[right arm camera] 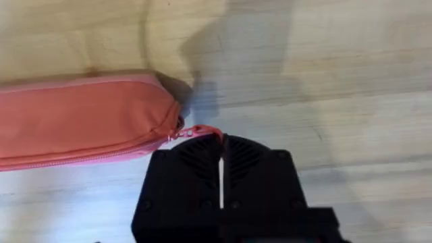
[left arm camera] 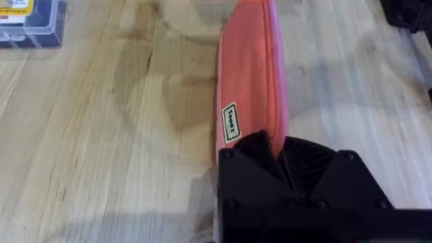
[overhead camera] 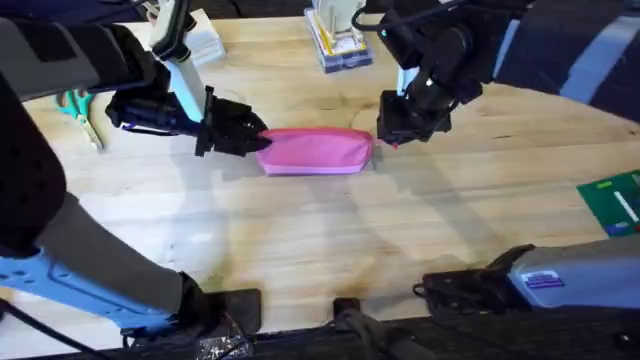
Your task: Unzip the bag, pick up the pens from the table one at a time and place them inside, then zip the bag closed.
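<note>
Right gripper (right arm camera: pixel 221 145) clenched on the pink zipper pull (right arm camera: pixel 196 132) at the bag's (overhead camera: pixel 316 150) right end. Left gripper (left arm camera: pixel 280 156) clamped on the bag's left end. Bag lies flat mid-table (overhead camera: pixel 330 240), zipper looks fully closed, contents not visible. Teal-handled scissors (overhead camera: pixel 78 108) at far left edge.

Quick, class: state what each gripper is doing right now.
Left gripper: jaws shut on the end of the pink bag.
Right gripper: jaws shut on the bag's zipper pull.
</note>
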{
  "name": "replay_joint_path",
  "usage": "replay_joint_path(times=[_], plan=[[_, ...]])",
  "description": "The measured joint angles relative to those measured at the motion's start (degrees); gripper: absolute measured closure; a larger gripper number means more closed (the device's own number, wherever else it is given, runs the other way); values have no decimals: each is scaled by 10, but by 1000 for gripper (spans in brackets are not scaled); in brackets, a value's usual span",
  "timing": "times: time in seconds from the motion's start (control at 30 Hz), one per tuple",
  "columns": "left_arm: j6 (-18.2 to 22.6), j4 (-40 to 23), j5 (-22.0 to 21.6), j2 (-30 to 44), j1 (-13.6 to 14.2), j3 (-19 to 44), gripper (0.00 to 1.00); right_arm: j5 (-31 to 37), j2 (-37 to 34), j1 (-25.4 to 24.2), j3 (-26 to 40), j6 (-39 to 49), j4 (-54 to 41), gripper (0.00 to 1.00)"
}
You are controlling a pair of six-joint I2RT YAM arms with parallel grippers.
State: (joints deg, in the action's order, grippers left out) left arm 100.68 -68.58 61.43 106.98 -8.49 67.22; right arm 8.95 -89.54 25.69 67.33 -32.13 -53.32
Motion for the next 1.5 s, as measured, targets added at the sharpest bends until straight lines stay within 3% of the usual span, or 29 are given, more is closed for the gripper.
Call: replay_joint_path(times=[0.23, 0.43, 0.47, 0.5, 0.63, 0.7, 0.73, 0.9, 0.93, 1.27, 1.5], plan=[[0, 0, 0, 0, 0, 0, 958, 2, 2, 0, 0, -1, 4, 957], [0, 1, -11, 0, -6, 0, 958, 37, 36, -10, 18, 5, -19, 123], [0, 2, -11, 0, -6, 0, 958, 39, 45, -10, 23, 7, -20, 36], [0, 3, -11, 0, -7, 0, 958, 42, 57, -10, 26, 8, -20, 12], [0, 7, -12, 0, -7, 0, 956, 48, 103, -10, 31, 24, -28, 3], [-1, 11, -12, 0, -7, 0, 901, 49, 123, -10, 31, 33, -38, 3], [1, 13, -12, 0, -7, 0, 821, 49, 134, -10, 31, 38, -43, 3], [-2, 13, -8, 0, -10, 0, 57, 50, 177, -10, 31, 57, -70, 3], [-1, 13, -8, 0, -10, 0, 23, 50, 185, -10, 31, 61, -73, 3], [-2, 20, -6, 0, -11, 1, 6, 52, 231, -10, 31, 104, -80, 3], [-18, -26, -17, -32, -23, 44, 4, 52, 256, -10, 31, 159, -80, 4]])
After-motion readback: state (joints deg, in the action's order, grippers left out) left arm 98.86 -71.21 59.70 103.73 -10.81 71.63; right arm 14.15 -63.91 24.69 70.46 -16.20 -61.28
